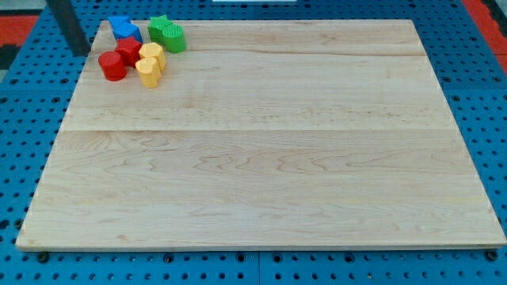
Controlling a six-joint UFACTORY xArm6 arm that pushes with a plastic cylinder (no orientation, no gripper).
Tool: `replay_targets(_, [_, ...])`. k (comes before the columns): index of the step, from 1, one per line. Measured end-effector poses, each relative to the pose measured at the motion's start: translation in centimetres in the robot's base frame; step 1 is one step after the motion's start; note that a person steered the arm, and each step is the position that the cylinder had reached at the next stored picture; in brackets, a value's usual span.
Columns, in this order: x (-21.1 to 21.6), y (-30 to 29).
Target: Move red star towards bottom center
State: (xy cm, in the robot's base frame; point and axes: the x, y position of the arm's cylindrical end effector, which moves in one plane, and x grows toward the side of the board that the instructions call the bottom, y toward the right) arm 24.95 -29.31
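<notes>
On the pale wooden tabletop [261, 158], the red star [129, 51] sits in the far-left cluster, just right of the bare rod tool's tip [80, 52], which holds nothing, bottom centre well away.

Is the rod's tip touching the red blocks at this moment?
Apart. The camera view shows bare board between my tip and the nearest red block.
</notes>
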Motion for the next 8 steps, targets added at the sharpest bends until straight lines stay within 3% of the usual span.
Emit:
replay_targets(1, [-4.7, 0.0])
replay_targets(2, [-3.9, 3.5])
replay_targets(3, [5.3, 10.1])
replay_targets(5, [9.7, 16.3])
replay_targets(6, [13.9, 22.3])
replay_targets(7, [15.5, 23.0])
replay_targets(8, [19.7, 28.0])
